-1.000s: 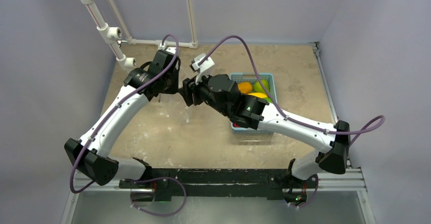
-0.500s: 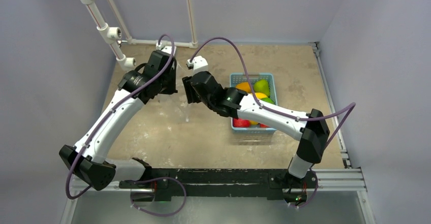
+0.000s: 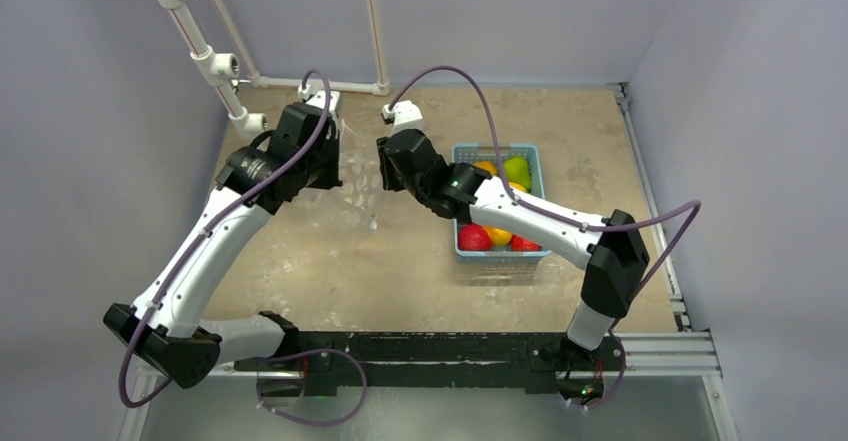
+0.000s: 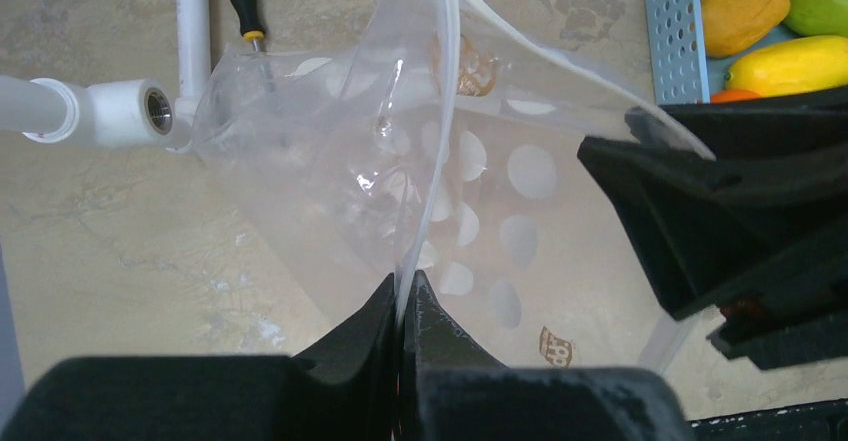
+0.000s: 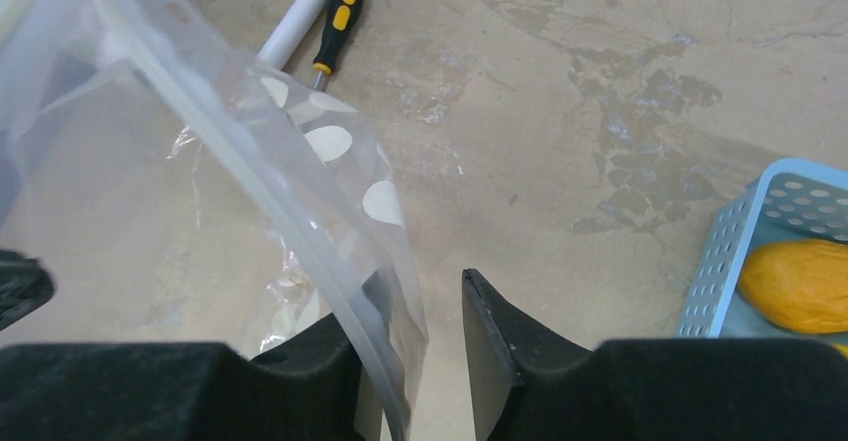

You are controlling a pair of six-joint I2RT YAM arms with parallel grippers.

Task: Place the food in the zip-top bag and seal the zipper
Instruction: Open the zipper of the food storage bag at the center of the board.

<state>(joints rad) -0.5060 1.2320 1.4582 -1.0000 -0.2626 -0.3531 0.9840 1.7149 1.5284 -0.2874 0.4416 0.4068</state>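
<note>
The clear zip-top bag (image 4: pixel 330 151) hangs above the table between my two grippers. My left gripper (image 4: pixel 405 289) is shut on its mouth edge, pinching the whitish zipper (image 4: pixel 447 81). In the right wrist view, my right gripper (image 5: pixel 428 291) stands open, and the zipper (image 5: pixel 230 151) runs down against its left finger (image 5: pixel 380 296), with a gap to the other finger. Seen from above, the left gripper (image 3: pixel 335 166) and right gripper (image 3: pixel 384 173) sit close together, left of the basket. The food (image 3: pixel 497 233), red, orange, yellow and green toy fruits, lies in the light-blue basket (image 3: pixel 538 171).
A white pipe frame (image 3: pixel 215 61) rises at the back left, with a rail along the far wall. A black-and-yellow screwdriver (image 5: pixel 335 21) lies on the table by a pipe (image 4: pixel 120 111). The basket's slotted wall (image 5: pixel 735 241) is just right of my right gripper.
My right arm has lowered its gripper, uncovering more of the fruits. The left gripper drifted slightly back-left. The right jaws have narrowed.
</note>
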